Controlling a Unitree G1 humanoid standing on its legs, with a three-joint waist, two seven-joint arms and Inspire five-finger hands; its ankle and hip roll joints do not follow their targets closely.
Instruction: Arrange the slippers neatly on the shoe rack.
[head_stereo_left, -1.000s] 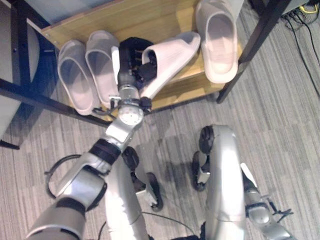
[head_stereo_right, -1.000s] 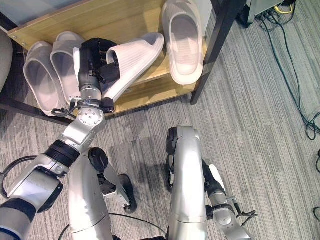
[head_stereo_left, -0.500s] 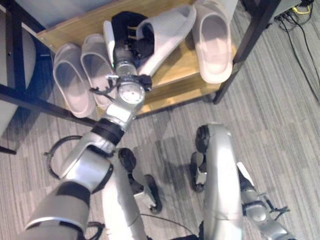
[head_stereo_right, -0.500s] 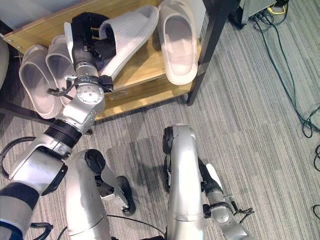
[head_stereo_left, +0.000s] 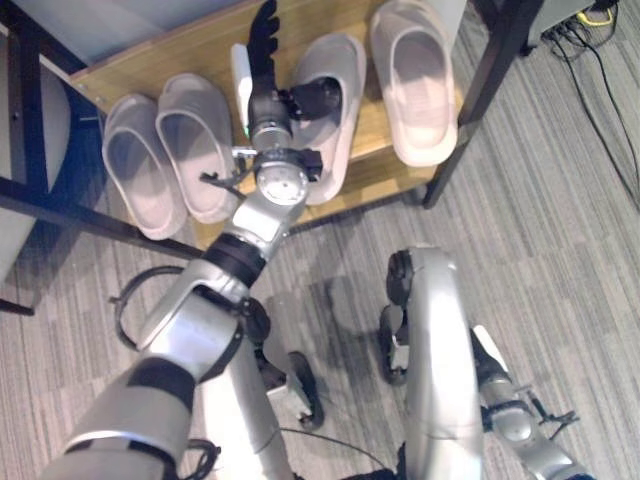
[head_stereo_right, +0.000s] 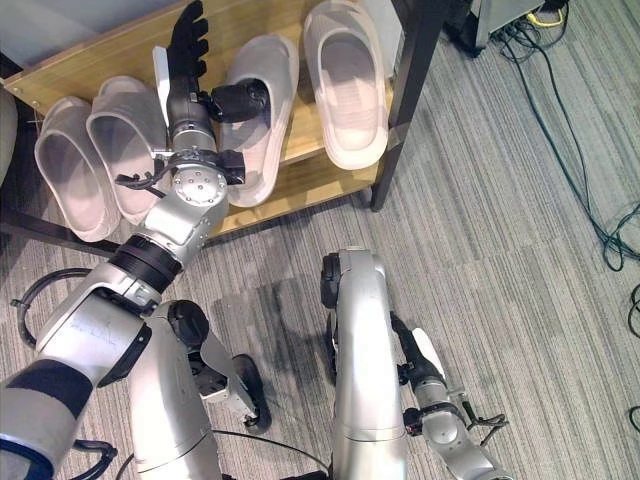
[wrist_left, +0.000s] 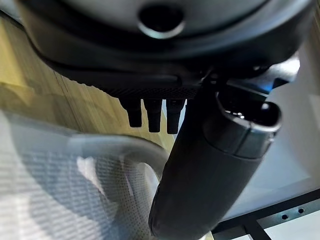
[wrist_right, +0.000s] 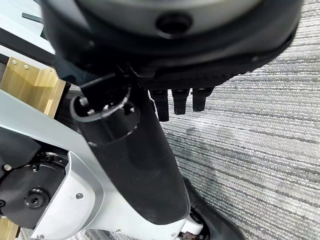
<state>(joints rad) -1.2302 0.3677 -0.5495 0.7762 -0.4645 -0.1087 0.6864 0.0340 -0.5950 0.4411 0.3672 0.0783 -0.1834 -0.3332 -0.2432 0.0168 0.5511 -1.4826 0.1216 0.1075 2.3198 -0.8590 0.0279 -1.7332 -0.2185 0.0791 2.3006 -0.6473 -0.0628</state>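
Four pale grey slippers lie soles down on the wooden shoe rack. A pair sits at the rack's left end. A third slipper lies flat in the middle, and a fourth lies beside it on the right. My left hand reaches over the shelf between the pair and the third slipper. It is open: its fingers point straight toward the back and its thumb is in the third slipper's foot opening. The left wrist view has that slipper just past the thumb. My right hand hangs low over the carpet, fingers relaxed.
A black frame leg stands at the rack's right end and a black bar crosses in front at the left. Cables trail over the grey carpet to the right of the rack.
The third slipper, held tilted on edge in my left hand before, now lies flat beside the fourth. My left fingers have straightened and let it go. The camera has shifted slightly.
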